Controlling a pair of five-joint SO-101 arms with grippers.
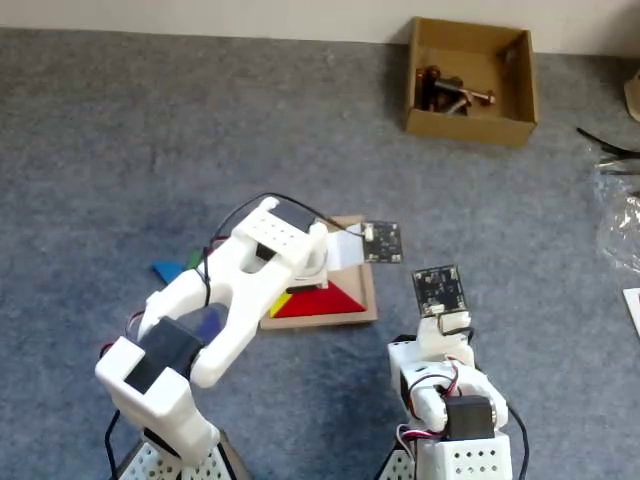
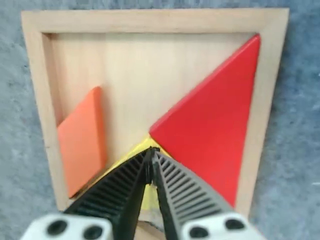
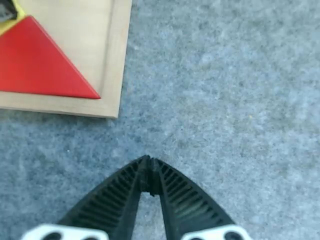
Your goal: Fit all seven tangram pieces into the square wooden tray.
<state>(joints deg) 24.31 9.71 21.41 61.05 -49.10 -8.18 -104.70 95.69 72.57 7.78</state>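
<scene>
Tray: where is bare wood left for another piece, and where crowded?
Bare wood runs between the orange piece and the red triangle, up to the tray rim facing the left gripper. Crowded where that gripper sits over the yellow piece.

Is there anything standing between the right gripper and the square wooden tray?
Nothing visible stands in the way. In the right wrist view, bare grey carpet is all that lies between the right gripper and the nearest corner of the wooden tray, which holds a red triangle.

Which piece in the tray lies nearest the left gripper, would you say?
The yellow piece, beneath the left gripper; the orange piece and red piece lie aside.
</scene>
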